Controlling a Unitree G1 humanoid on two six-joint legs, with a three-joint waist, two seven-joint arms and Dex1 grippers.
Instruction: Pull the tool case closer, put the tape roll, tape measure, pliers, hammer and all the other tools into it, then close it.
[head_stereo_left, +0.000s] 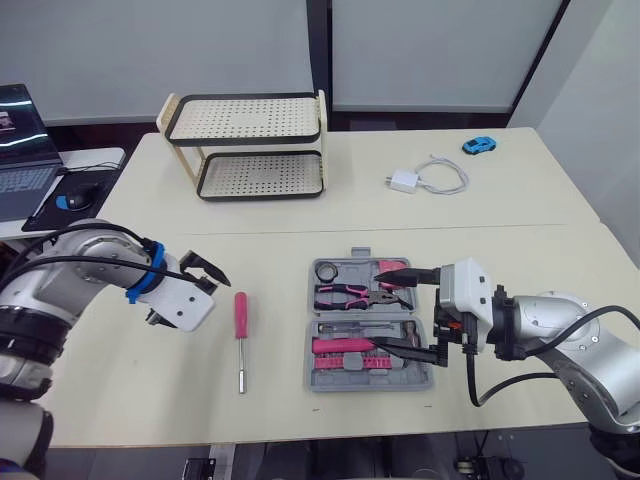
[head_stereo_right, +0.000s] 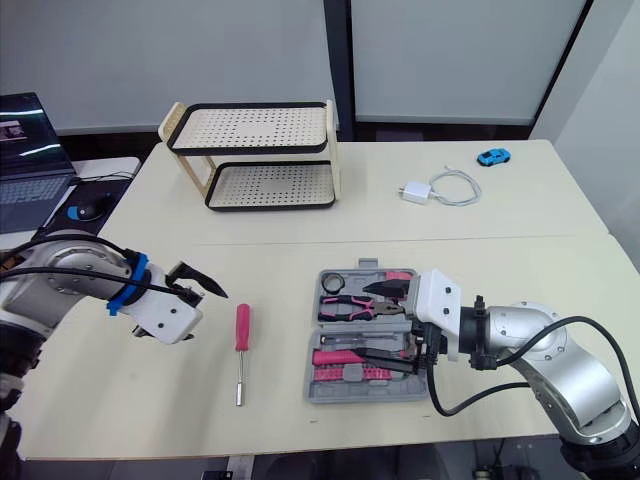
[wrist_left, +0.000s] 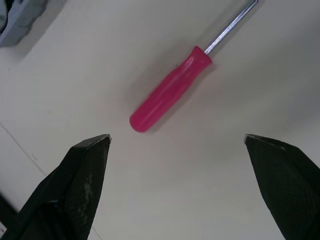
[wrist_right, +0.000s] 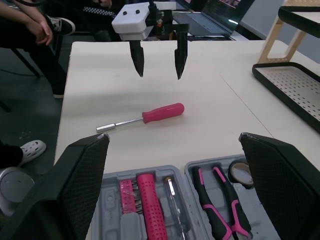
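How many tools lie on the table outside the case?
1: the pink screwdriver lies on the table, between the left gripper and the open tool case. Nothing looks hidden.

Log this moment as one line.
left gripper: open, above table near screwdriver | right gripper: open, over tool case | screwdriver: on table, outside case | tool case: open, holds pliers, tape roll

Both eye views look forward and down from the head and take in most of the tabletop (head_stereo_left: 300, 205) from some height. The left wrist view faces steeply down, very near the screwdriver (wrist_left: 167, 90). The right wrist view looks low across the tool case (head_stereo_left: 370, 383) toward the left pincer (wrist_right: 159, 76). All four views share the screwdriver.
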